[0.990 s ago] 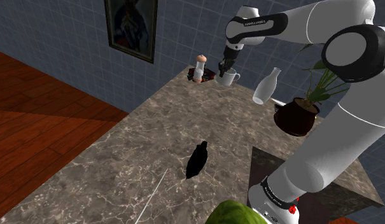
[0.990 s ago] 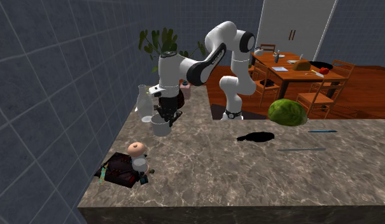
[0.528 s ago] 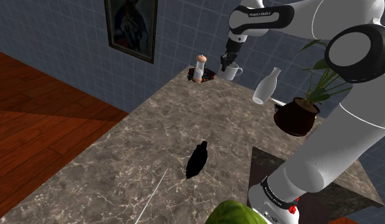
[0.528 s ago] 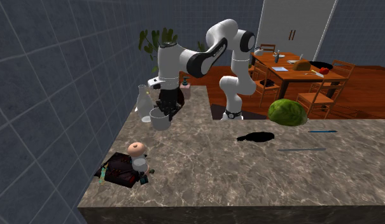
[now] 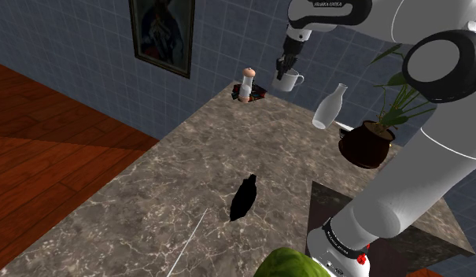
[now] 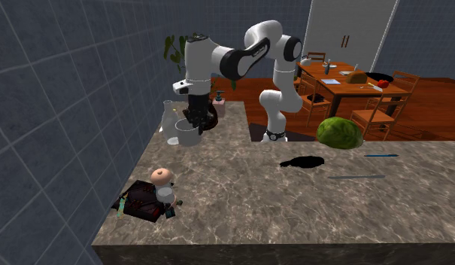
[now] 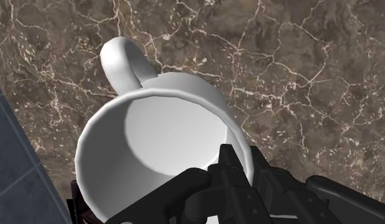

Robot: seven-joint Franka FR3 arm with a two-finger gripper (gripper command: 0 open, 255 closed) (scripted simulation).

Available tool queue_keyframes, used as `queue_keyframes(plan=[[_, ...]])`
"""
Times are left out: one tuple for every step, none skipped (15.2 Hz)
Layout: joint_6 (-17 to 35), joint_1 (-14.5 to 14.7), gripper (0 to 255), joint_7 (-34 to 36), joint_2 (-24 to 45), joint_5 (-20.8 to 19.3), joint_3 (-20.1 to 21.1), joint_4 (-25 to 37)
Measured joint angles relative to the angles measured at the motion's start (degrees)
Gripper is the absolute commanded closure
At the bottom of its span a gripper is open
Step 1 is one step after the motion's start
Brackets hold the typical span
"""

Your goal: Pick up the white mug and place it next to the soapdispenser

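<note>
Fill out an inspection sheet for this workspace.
Surface: brown marble counter with white veins.
Job's things: white mug, held above the counter; pink bottle with a dark pump, likely the soap dispenser, standing on the counter beyond the potted plant.
Clutter: white jug, black bottle lying flat, potted plant, watermelon.
Claw: the claw is shut on the mug's rim.
Cables: nothing seen.
Surroundings: blue tiled wall, framed picture, wood floor, dining table with chairs.
</note>
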Motion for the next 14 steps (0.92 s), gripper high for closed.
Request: queue_keyframes(plan=[[-0.84, 0.04, 255, 0.07, -0.12, -0.03, 0.03, 0.72], [-1.62, 0.04, 255, 0.04, -0.22, -0.05, 0.02, 1.4], [-2.42, 0.0, 255, -0.03, -0.13, -0.02, 0.0, 2.29], [-3.29, 0.02, 255, -0.01, 0.04, 0.02, 0.01, 3.33], [-4.13, 0.02, 255, -0.02, 0.14, 0.05, 0.02, 4.27], [-4.83, 0.02, 255, -0.01, 0.24, 0.08, 0.03, 5.05], [-5.73, 0.0, 255, -0.06, 0.41, 0.12, 0.02, 6.13], [-6.5, -0.01, 255, -0.1, 0.35, 0.12, 0.0, 6.83], [-7.25, -0.06, 255, -0.18, 0.48, 0.15, -0.03, 7.71], [-8.05, -0.12, 255, -0.3, 0.54, 0.18, -0.08, 8.57], [-8.99, -0.15, 255, -0.35, 0.89, 0.27, -0.1, 9.86], [-9.56, -0.19, 255, -0.42, 1.08, 0.33, -0.12, 10.62], [-9.49, -0.34, 255, -0.75, 0.22, 0.14, -0.27, 9.7], [-9.48, -0.69, 255, -1.43, -1.08, -0.14, -0.61, 8.44]])
